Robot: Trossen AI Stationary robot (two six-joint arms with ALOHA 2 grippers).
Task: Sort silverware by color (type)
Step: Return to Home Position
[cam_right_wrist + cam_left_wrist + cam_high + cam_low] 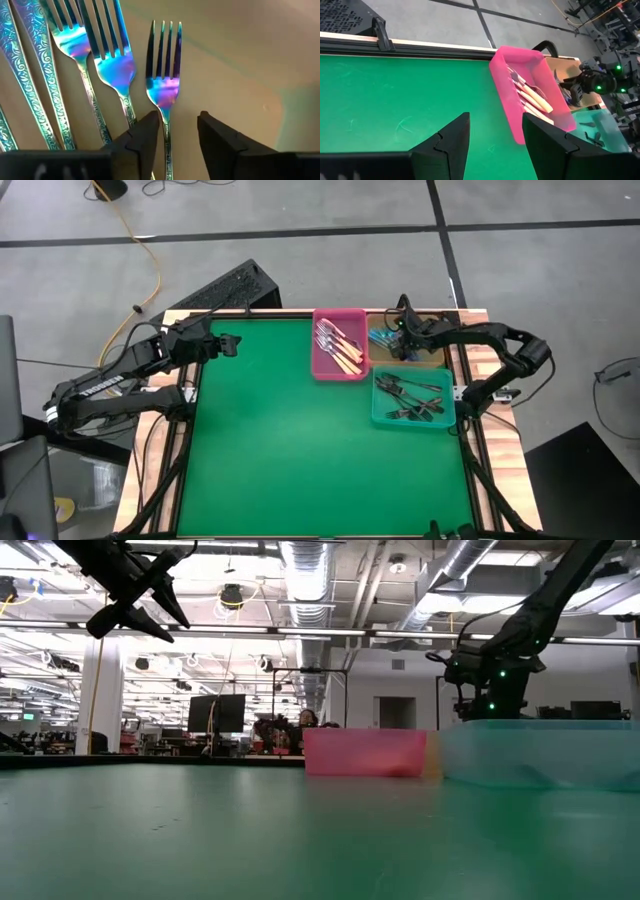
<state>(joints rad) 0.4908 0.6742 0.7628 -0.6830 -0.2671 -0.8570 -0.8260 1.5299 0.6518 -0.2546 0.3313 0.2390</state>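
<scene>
Green matte tabletop [300, 440]; right gripper [179, 120] spread over iridescent embossed forks [162, 85]; left gripper [496, 122] spread

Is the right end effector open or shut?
Open: the right end effector has a clear gap between its fingers, above the blue forks, gripping none.

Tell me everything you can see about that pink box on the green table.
The pink bin is a shallow, open-topped rectangular tray that looks like plastic, with slightly sloped walls. It sits flat against the top edge of the green table in the high view. Several silver forks with tan handles lie loosely inside. An orange bin stands close beside it; whether they touch is unclear. The right tool hovers over that neighbour, the left tool is well away, so neither touches it.
</scene>
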